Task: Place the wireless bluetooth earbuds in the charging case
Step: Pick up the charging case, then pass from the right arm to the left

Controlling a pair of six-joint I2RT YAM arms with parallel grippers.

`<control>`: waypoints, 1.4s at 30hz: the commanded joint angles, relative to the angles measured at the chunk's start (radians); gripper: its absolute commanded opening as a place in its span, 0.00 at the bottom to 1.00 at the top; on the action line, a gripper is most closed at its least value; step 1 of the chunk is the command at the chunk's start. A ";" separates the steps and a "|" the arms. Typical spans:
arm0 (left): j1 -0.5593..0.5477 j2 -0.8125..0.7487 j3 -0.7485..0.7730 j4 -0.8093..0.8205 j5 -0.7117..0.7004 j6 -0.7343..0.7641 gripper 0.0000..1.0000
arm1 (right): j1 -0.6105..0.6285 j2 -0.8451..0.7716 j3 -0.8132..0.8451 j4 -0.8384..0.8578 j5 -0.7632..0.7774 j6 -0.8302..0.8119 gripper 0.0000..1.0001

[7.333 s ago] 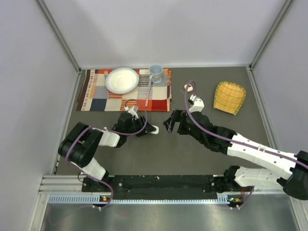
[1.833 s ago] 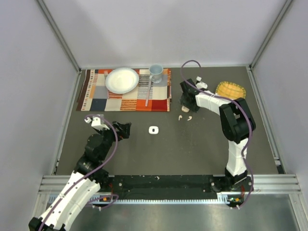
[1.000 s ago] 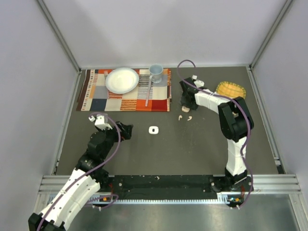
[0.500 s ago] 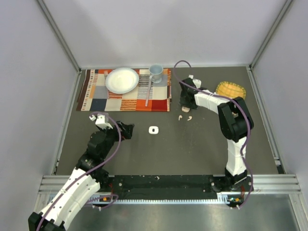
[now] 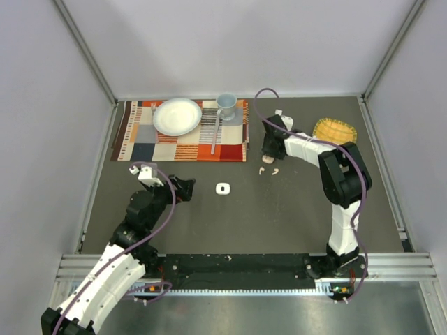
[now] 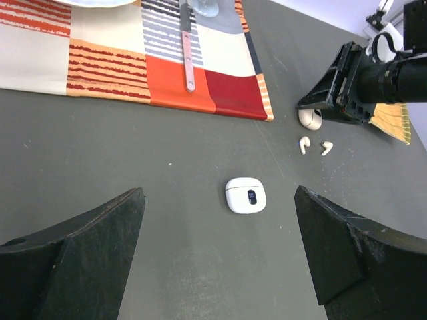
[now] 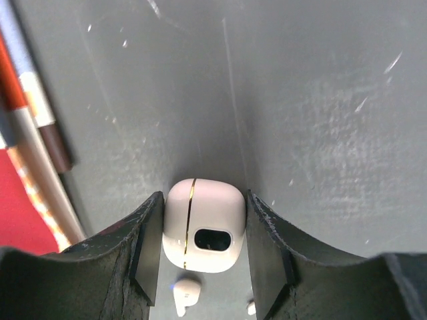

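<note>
Two small white earbuds (image 5: 261, 170) (image 5: 274, 170) lie side by side on the dark table; they also show in the left wrist view, earbuds (image 6: 303, 144) (image 6: 326, 147). Just behind them sits a cream charging case (image 7: 203, 233) with a gold seam. My right gripper (image 7: 204, 200) is shut on it, one finger against each side, and one earbud (image 7: 185, 293) lies just in front. A second, white case (image 5: 223, 188) lies closed mid-table. My left gripper (image 6: 218, 200) hangs open to its left, nothing between the fingers.
A striped placemat (image 5: 140, 143) at the back left carries a white plate (image 5: 177, 116), a blue cup (image 5: 225, 105) and a knife (image 5: 215, 136). A yellow cloth lies at the back right, close to the right arm.
The right gripper's jaws have narrowed onto the cream case. The left arm has lifted away from the white case, and its gripper has opened.
</note>
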 commanded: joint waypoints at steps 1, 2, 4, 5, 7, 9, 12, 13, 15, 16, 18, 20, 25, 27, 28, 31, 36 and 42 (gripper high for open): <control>0.004 -0.038 0.005 0.088 0.018 -0.005 0.99 | 0.008 -0.151 -0.076 0.085 -0.129 0.092 0.00; 0.004 -0.046 -0.003 0.117 0.026 -0.005 0.99 | 0.008 -0.208 -0.102 0.118 -0.196 0.130 0.00; 0.004 -0.066 -0.027 0.148 0.050 -0.004 0.99 | 0.010 -0.277 -0.184 0.205 -0.255 0.190 0.00; 0.004 -0.073 -0.035 0.175 0.056 -0.005 0.99 | 0.011 -0.339 -0.219 0.240 -0.314 0.269 0.00; 0.004 -0.093 -0.057 0.204 0.066 -0.016 0.99 | 0.028 -0.400 -0.343 0.400 -0.368 0.352 0.00; 0.004 -0.104 -0.083 0.270 0.085 -0.013 0.99 | 0.054 -0.488 -0.462 0.542 -0.388 0.475 0.00; 0.003 -0.098 -0.119 0.377 0.156 -0.014 0.99 | 0.126 -0.588 -0.565 0.625 -0.315 0.604 0.00; 0.003 -0.095 -0.129 0.410 0.180 -0.027 0.99 | 0.175 -0.608 -0.583 0.658 -0.295 0.630 0.00; 0.001 -0.074 -0.152 0.464 0.211 -0.039 0.99 | 0.234 -0.645 -0.619 0.684 -0.197 0.705 0.00; 0.001 -0.064 -0.158 0.522 0.237 -0.044 0.99 | 0.282 -0.670 -0.630 0.716 -0.148 0.727 0.00; -0.005 -0.029 -0.162 0.559 0.257 -0.044 0.99 | 0.333 -0.688 -0.652 0.751 -0.109 0.784 0.00; -0.020 0.008 -0.152 0.585 0.285 -0.034 0.99 | 0.396 -0.707 -0.664 0.782 -0.050 0.834 0.00; -0.084 0.052 -0.150 0.626 0.271 0.010 0.99 | 0.488 -0.721 -0.650 0.761 0.087 0.884 0.00; -0.106 0.057 -0.150 0.646 0.259 0.025 0.99 | 0.513 -0.710 -0.639 0.759 0.096 0.891 0.00; -0.130 0.062 -0.152 0.675 0.260 0.038 0.99 | 0.516 -0.702 -0.633 0.762 0.093 0.902 0.00; -0.186 0.083 -0.150 0.697 0.201 0.059 0.99 | 0.534 -0.687 -0.635 0.808 0.078 0.919 0.00; -0.235 0.138 -0.164 0.787 0.129 0.064 0.98 | 0.565 -0.668 -0.624 0.837 0.061 0.940 0.00; -0.261 0.174 -0.179 0.852 0.060 0.065 0.96 | 0.597 -0.658 -0.615 0.857 0.058 0.954 0.00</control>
